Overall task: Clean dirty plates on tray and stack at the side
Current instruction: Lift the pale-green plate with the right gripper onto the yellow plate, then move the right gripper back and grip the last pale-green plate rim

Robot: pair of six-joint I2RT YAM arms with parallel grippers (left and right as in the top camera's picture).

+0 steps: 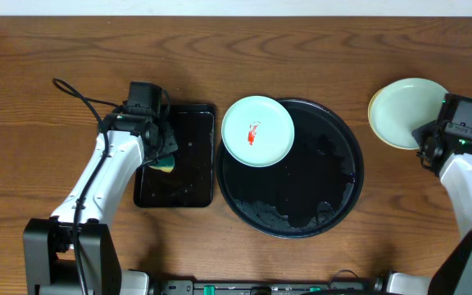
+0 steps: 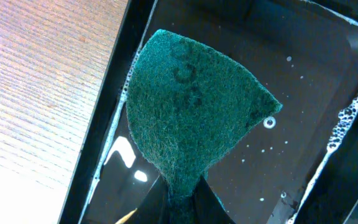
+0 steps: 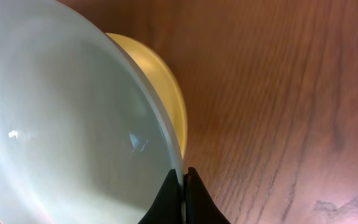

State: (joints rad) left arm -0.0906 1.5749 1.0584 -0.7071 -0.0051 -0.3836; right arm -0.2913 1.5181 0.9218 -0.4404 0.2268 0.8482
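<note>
A pale mint plate (image 1: 257, 131) with a small red smear rests on the upper left rim of the large round black tray (image 1: 326, 205). At the right, a clean mint plate (image 1: 406, 111) is held above a pale yellow plate (image 1: 373, 113); both show in the right wrist view, the mint plate (image 3: 67, 118) over the yellow plate (image 3: 160, 87). My right gripper (image 3: 183, 180) is shut on the mint plate's rim. My left gripper (image 2: 182, 199) is shut on a green scouring pad (image 2: 191, 106) over the small rectangular black tray (image 1: 174, 188).
The rectangular tray (image 2: 303, 99) holds soapy water with bubbles. The round tray has wet patches on its surface. Brown wooden table (image 1: 236, 49) lies all around. A black cable (image 1: 76, 94) loops by the left arm.
</note>
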